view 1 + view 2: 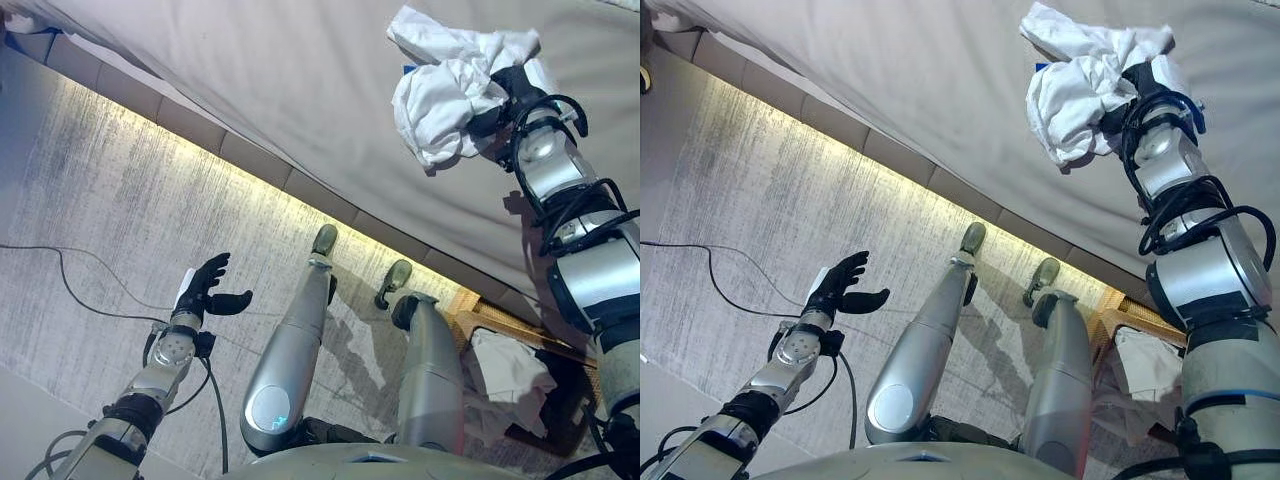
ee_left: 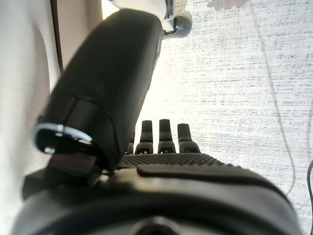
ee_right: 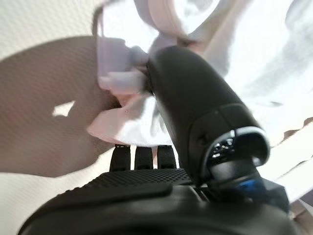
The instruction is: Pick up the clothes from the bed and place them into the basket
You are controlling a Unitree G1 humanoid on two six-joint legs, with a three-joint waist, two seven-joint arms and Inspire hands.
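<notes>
My right hand (image 1: pixel 505 95) is up over the bed (image 1: pixel 300 90), fingers curled into a bunched white cloth (image 1: pixel 445 85). The bundle sits at about 10 o'clock from my wrist, crumpled into a lump with no clear front. Its long axis runs roughly from 12 to 6 o'clock, a loose fold trailing down at its 6 o'clock end. In the right wrist view my thumb (image 3: pixel 195 112) presses into the white folds (image 3: pixel 142 122). A small blue patch shows at the cloth's edge, but no writing on it can be read.

My left hand (image 1: pixel 208 290) hangs over the floor (image 1: pixel 110 190) at about 8 o'clock, fingers straight and spread, holding nothing.

The basket (image 1: pixel 480 322) sits at about 4 o'clock beside the bed, with another white cloth (image 1: pixel 510 375) already in it.
</notes>
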